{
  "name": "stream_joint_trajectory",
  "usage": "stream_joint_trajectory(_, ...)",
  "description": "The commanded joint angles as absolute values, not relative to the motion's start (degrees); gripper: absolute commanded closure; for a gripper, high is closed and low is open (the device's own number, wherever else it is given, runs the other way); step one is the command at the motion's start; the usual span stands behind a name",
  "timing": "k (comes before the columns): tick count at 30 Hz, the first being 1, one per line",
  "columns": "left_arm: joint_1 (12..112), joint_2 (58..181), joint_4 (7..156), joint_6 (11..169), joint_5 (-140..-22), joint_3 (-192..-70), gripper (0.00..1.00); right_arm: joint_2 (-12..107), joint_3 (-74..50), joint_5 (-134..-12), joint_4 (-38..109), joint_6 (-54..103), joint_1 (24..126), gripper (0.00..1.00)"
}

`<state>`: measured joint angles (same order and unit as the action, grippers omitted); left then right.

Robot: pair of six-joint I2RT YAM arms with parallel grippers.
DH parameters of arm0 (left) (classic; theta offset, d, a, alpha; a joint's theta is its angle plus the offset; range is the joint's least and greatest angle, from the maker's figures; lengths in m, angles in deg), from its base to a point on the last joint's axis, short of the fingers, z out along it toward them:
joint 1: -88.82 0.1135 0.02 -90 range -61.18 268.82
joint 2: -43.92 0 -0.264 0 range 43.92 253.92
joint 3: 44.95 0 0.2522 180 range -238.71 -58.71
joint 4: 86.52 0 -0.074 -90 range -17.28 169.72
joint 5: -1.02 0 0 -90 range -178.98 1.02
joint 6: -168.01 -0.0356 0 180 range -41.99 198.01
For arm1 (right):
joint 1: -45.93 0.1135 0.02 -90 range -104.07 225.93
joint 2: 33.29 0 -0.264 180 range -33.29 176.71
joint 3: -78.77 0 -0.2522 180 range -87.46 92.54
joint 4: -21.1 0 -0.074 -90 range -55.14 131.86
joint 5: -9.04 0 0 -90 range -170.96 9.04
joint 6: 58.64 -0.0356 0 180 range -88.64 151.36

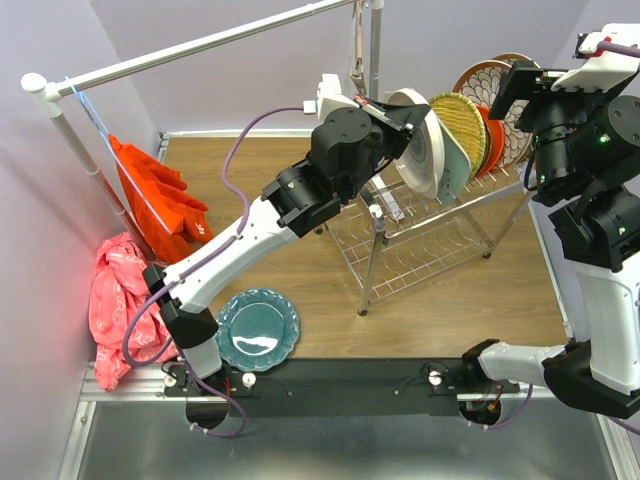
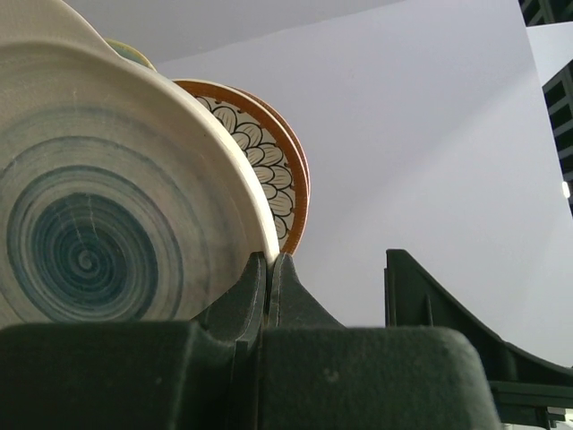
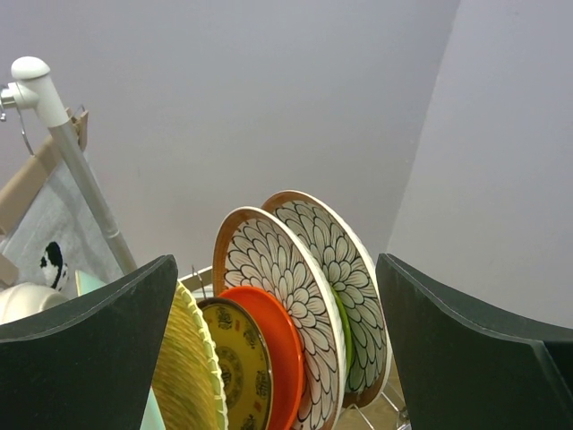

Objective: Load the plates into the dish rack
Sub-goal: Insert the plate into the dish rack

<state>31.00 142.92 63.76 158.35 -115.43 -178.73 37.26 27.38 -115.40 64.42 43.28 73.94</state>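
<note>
Reaching up to the top tier of the dish rack (image 1: pixel 430 250), the left arm has its pincer (image 1: pixel 408 112) clenched tight, fingers (image 2: pixel 255 287) closed on the rim of the white-grey swirl plate. The white-grey swirl plate (image 2: pixel 89 251) stands on edge in those fingers, first in the row at the rack's left end.

Behind it, the other plates stand upright in the same row: the yellow woven plate (image 3: pixel 183 376), the dark-yellow patterned plate (image 3: pixel 235 358), the orange plate (image 3: pixel 279 358), then the two brown-rimmed floral plates (image 3: pixel 277 269) with a sliver of the lime green plate (image 3: pixel 345 340) between them.

The right pincer (image 3: pixel 276 264) hovers above the right end of that row, spread wide and holding nothing.

Down on the wooden table (image 1: pixel 450 300), the teal scalloped plate (image 1: pixel 258 329) lies flat near the left arm's base, well apart from the rack.
</note>
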Motion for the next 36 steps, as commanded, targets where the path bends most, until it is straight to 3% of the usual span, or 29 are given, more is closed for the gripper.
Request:
stream_joint_trajectory(1, 31.25, 139.99, 69.53, 160.72, -117.98, -175.87, 1.00, 36.24, 26.71, -115.24, 63.07, 42.26, 73.52, 0.00)
stream_joint_trajectory(36, 30.99, 139.46, 73.74, 167.75, -121.76, -173.49, 1.00, 36.06, 26.00, -114.80, 63.07, 41.82, 73.52, 0.00)
